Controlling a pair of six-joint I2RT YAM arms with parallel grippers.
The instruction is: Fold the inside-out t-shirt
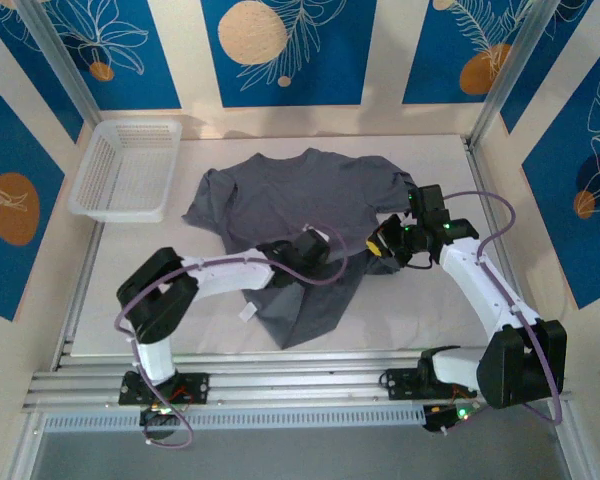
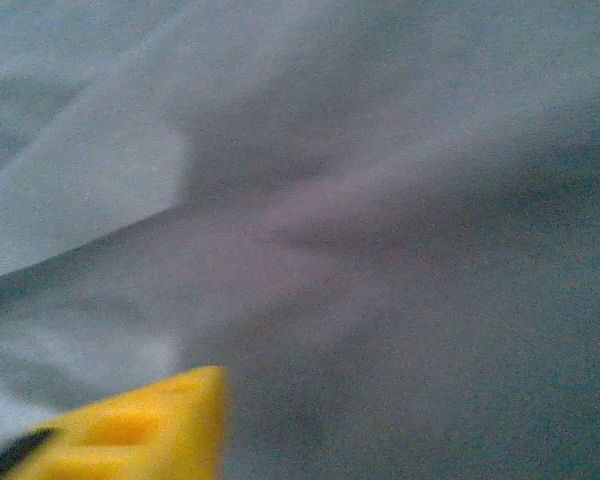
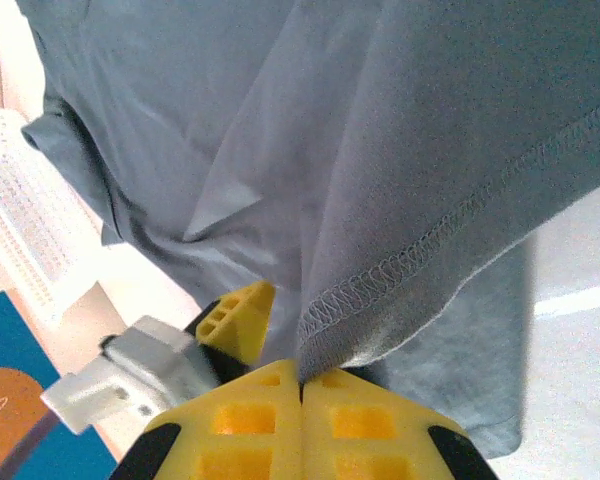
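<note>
The inside-out t-shirt (image 1: 290, 200) lies slate-grey on the table, its lower part bunched between the arms, with a small pale tag (image 1: 246, 313) at its near left edge. My right gripper (image 1: 380, 246) is shut on a stitched hem of the shirt (image 3: 400, 260), the cloth pinched between its yellow fingertips (image 3: 250, 415). My left gripper (image 1: 315, 248) sits on the shirt's middle, close beside the right one. In the left wrist view grey cloth (image 2: 380, 250) lies right against the camera and one yellow finger (image 2: 130, 430) shows; the other finger is hidden, so its state is unclear.
A white basket (image 1: 125, 170) stands at the back left of the table. Bare pale table surface (image 1: 420, 310) lies near the front right. Blue patterned walls and metal posts enclose the workspace.
</note>
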